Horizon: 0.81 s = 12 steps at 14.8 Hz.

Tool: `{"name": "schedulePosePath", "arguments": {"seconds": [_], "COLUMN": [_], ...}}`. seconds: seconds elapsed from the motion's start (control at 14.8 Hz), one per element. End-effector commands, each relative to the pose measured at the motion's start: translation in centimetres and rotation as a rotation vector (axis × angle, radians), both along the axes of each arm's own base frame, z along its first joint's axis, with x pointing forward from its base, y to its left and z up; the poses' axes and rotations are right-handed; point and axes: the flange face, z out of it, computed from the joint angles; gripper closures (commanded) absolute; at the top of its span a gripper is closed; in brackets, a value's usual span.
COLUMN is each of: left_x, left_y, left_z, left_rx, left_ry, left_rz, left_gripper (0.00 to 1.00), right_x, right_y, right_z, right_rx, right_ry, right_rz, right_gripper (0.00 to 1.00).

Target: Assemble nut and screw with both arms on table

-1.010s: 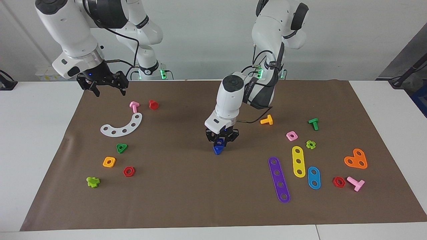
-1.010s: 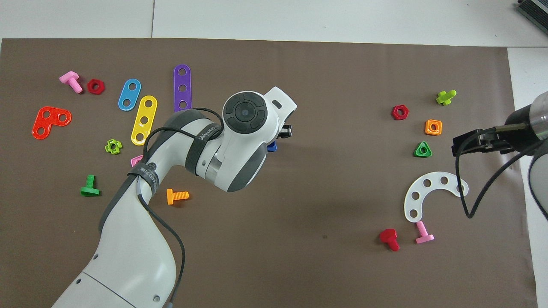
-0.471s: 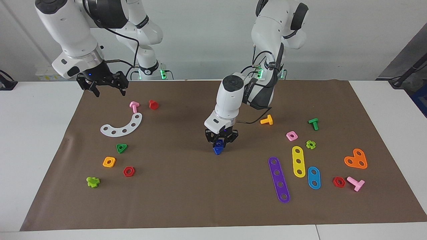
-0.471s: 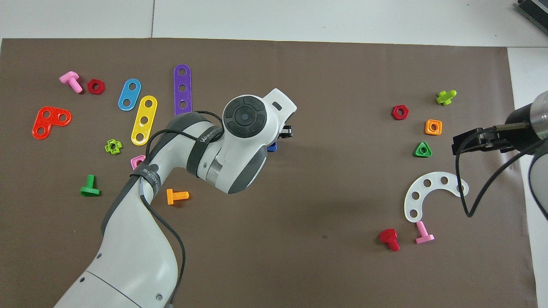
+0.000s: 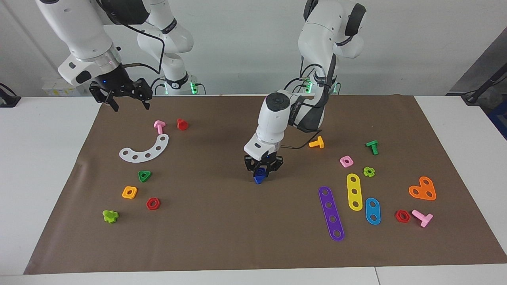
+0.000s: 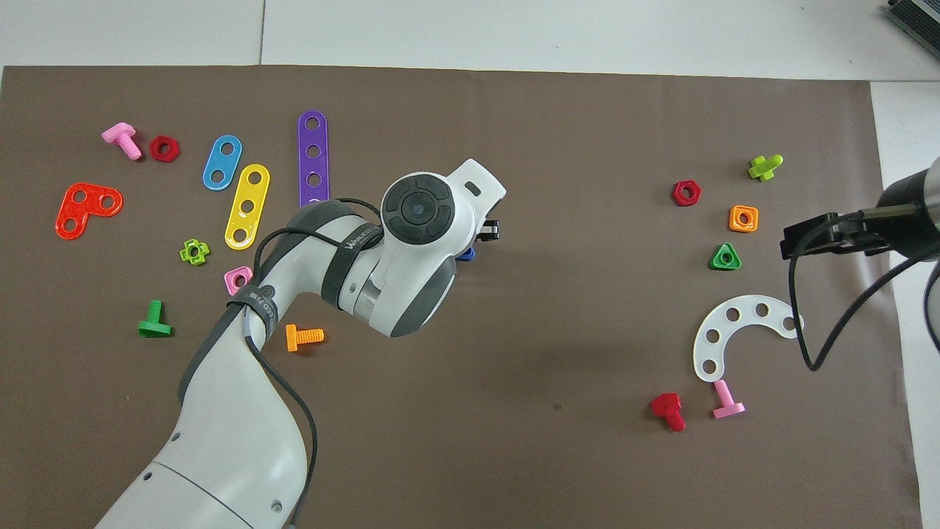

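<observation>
While the left gripper (image 5: 263, 174) hung low over the middle of the mat (image 5: 222, 237), its fingers were opening around the blue nut (image 5: 260, 171). Over the last second that wrist had tilted slightly but stayed over the same spot; whether the nut was already engaged with a screw could not be told. From overhead only a sliver of blue showed past the wrist. The right gripper (image 5: 126, 99) had risen a little near the mat's edge at its own end of the worktop (image 5: 39, 158), fingers spread and empty, waiting. Judging by this, setting the nut down was underway.
</observation>
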Motion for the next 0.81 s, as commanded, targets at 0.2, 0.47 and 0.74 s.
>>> {"name": "schedulePosePath", "arguments": {"seconds": [0.2,0.47,0.74], "left_x": [-0.3,0.1,-0.1], "left_y": [1.1,6.9,17.4], "left_z": [2.3,6.7,10.9], "left_rx": [-0.003,0.029,0.084], "left_ry": [-0.014,-0.003,0.063], "left_rz": [0.019,-0.015,-0.04], "left_gripper": [0.0,0.0,0.0], "right_x": [0.2,0.2,0.2], "right_y": [-0.6,-0.5,-0.5], "right_z": [-0.2,-0.3,-0.2], "right_rx": [0.028,0.028,0.005], "right_ry": [0.012,0.014,0.012], "right_rz": [-0.01,-0.01,0.001], "right_gripper": [0.0,0.0,0.0]}}
